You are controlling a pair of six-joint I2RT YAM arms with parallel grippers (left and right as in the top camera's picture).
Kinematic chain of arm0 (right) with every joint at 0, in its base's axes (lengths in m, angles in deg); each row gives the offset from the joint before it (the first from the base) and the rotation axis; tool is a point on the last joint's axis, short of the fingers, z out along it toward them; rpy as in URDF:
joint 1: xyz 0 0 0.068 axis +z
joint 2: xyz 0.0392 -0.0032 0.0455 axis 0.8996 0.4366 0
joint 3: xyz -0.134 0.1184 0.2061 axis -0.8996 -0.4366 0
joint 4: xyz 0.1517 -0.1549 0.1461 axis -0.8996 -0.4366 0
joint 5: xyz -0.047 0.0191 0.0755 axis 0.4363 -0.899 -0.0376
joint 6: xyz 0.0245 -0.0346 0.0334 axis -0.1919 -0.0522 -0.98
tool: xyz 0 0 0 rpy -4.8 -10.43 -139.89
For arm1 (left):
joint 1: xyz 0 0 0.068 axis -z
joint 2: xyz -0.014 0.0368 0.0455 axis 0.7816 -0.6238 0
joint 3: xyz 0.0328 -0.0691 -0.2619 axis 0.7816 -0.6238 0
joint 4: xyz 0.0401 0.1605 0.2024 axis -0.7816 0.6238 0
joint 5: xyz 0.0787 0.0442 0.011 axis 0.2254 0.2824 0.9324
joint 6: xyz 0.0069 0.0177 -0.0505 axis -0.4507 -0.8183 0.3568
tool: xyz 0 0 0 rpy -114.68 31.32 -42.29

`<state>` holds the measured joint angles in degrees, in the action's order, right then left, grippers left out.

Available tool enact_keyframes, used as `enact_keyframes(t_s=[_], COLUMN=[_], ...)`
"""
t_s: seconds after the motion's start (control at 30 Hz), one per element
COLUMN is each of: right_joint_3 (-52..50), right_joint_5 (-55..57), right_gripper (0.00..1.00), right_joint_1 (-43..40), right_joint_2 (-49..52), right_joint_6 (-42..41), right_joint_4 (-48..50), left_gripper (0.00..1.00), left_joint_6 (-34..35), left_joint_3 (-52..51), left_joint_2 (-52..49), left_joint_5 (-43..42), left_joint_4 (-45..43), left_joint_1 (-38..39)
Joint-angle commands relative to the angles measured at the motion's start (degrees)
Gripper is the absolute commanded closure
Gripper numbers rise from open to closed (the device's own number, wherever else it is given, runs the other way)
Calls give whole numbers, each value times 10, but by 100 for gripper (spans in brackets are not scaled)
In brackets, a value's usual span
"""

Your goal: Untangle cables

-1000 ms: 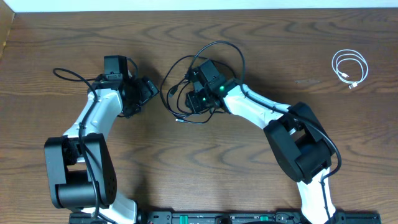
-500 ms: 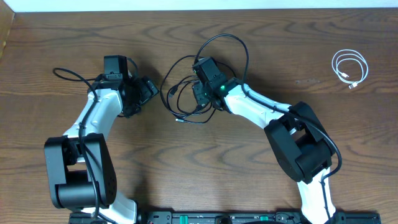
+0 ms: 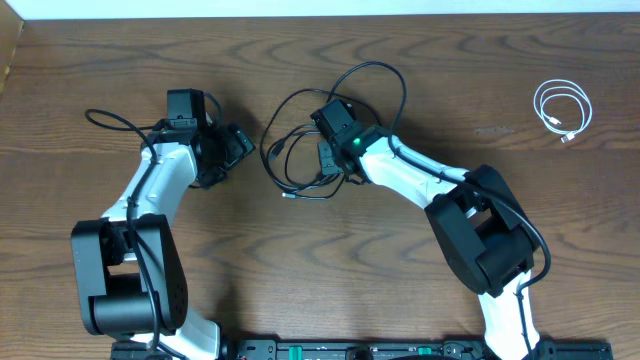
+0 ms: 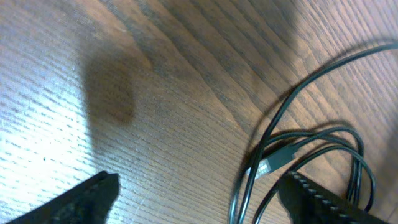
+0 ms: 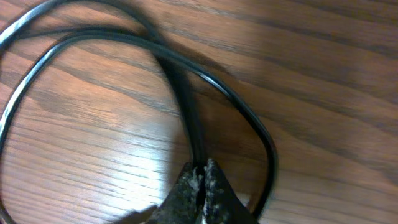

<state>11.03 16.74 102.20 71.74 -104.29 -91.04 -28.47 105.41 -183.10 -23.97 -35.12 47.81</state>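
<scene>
Black cables (image 3: 290, 160) in a loose tangle: thin overlapping loops, one big loop arching out past the top, and a small plug end (image 4: 273, 163) lying among the strands. Right gripper (image 5: 200, 177) is right on the tangle, fingers pinched together on one black strand. Left gripper (image 4: 199, 198) sits just left of the tangle, fingers spread wide, gripping nothing. White cable (image 3: 562, 108) — a neat little coil — lies well off to the tangle's right on the wooden table (image 3: 400, 300).
</scene>
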Motion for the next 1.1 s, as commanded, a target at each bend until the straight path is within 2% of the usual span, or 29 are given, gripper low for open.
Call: enact_keyframes(t_s=[0.0, 0.1, 0.27, 0.5, 0.6, 0.93, 1.07], right_joint_3=[3, 3, 4, 4, 4, 4, 4], right_joint_5=[-20, -25, -56, -137, -175, -177, -179], right_gripper=[99, 99, 99, 99, 99, 99, 99], right_joint_1=[14, 17, 17, 17, 18, 26, 29], right_joint_2=[-14, -14, -32, -59, -59, -57, -57], right_joint_6=[-18, -17, -17, -16, 11, 18, 56], right_joint_4=[5, 7, 19, 64, 83, 79, 80], left_gripper=[22, 32, 37, 36, 36, 36, 36], left_joint_6=[-5, -5, -5, -5, -5, -18, -31], left_joint_3=[-2, -2, -2, -2, -2, -2, -2], left_joint_2=[5, 5, 5, 5, 5, 5, 5], left_joint_5=[5, 5, 5, 6, 5, 5, 6], left_joint_4=[3, 5, 5, 5, 5, 4, 5], left_joint_1=[-1, -1, -1, -1, -1, -1, -1])
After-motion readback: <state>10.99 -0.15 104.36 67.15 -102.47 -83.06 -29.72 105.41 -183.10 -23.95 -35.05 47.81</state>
